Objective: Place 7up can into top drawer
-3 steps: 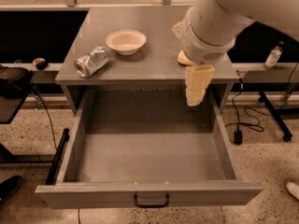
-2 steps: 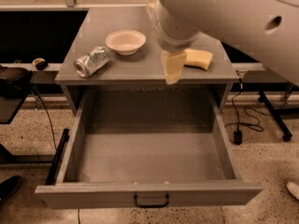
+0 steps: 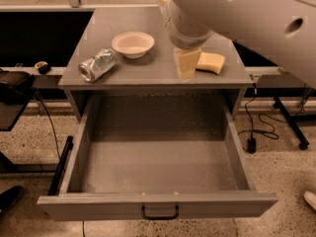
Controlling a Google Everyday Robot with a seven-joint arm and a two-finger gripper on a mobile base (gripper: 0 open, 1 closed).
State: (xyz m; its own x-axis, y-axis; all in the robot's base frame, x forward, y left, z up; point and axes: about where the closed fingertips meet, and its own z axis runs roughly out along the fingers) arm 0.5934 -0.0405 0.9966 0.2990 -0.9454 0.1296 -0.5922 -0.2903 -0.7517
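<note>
1. Step in hand, as I judge it: reaching for the can (image 3: 98, 65). The hand (image 3: 186, 63) hangs over the surface (image 3: 148, 75), just left of the sponge (image 3: 211, 62), carrying nothing; open or closed, I cannot tell.
2. The can lies on its side near the left near corner, left of the bowl (image 3: 133, 44).
3. The next move calls for travelling left past the bowl, then descending across the can.
4. The can sits close to the edges and could roll off. The drawer (image 3: 158, 201) below stands open, with ample room.

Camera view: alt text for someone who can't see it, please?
The robot's gripper hovers over the grey cabinet top beside a yellow sponge. The 7up can lies on its side near a white bowl; the top drawer stands open.
</note>
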